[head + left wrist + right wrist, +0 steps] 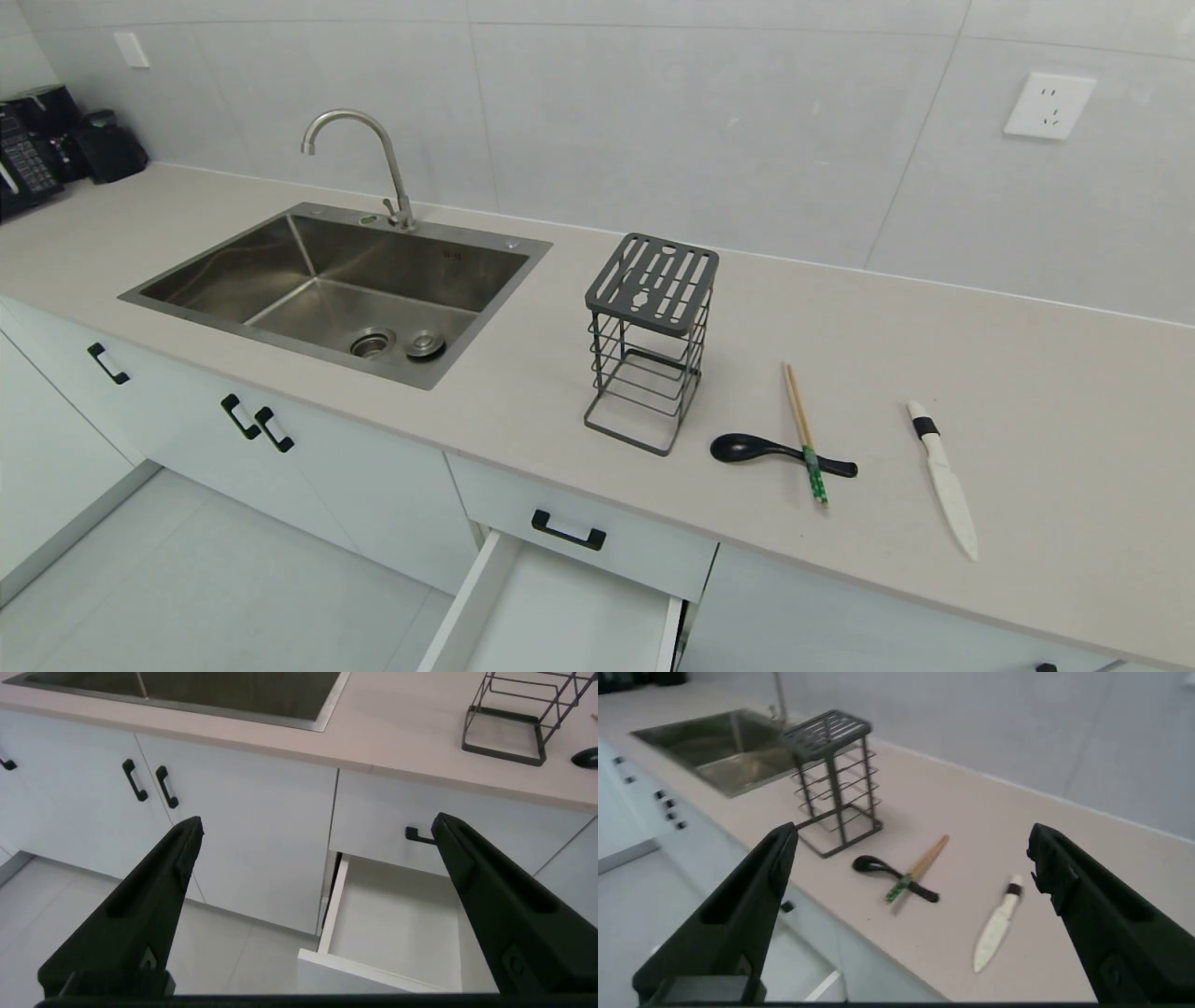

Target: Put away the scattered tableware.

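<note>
On the counter lie a black spoon (780,455), a pair of wooden chopsticks (804,430) with green ends resting across the spoon's handle, and a white knife (943,478) with a black band. A dark wire cutlery rack (651,342) with a slotted top stands left of them. The right wrist view takes in the rack (831,782), the spoon (895,877), the chopsticks (918,868) and the knife (997,925); my right gripper (915,854) hovers open above and in front of them. My left gripper (318,835) is open, held low before the cabinet fronts and the pulled-out drawer (397,924).
A steel sink (341,289) with a curved tap (359,154) is set into the counter at left. The white drawer (560,611) stands open below the rack, under a shut drawer with a black handle (568,530). A dark appliance (37,140) sits far left.
</note>
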Motion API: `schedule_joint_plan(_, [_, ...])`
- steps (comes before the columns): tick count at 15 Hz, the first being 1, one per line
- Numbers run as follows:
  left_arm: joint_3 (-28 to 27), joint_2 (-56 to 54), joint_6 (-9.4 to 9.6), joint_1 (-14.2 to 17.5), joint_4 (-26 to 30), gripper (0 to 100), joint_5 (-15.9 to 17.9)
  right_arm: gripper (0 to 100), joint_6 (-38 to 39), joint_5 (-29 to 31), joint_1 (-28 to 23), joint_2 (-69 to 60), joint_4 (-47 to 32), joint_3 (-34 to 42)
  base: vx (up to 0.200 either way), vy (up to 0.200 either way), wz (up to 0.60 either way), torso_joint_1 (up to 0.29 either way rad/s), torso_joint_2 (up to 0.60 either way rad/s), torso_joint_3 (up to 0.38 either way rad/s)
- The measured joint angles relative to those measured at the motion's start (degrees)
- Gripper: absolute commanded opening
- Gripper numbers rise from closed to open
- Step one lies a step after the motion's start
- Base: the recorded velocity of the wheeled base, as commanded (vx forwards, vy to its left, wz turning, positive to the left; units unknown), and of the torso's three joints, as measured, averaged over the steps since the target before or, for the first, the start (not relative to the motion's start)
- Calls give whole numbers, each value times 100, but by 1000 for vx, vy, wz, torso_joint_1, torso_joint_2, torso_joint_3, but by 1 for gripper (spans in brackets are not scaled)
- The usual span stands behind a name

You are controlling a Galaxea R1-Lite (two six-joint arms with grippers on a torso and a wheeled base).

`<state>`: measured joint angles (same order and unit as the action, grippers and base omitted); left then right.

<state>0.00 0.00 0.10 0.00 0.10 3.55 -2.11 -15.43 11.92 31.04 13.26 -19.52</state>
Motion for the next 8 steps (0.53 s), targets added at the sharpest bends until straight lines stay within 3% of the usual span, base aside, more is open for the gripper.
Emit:
schedule_joint_plan(4, [0, 0, 0, 0, 0, 100, 1, 100, -388, -30, 940, 1452, -38, -909, 0, 0, 0, 0, 0, 0])
schedule_joint_plan(8, [0, 0, 0, 0, 0, 100, 0, 100, -848, 11, 1139, 1854, -427, -1133, 0, 0, 0, 0, 0, 0])
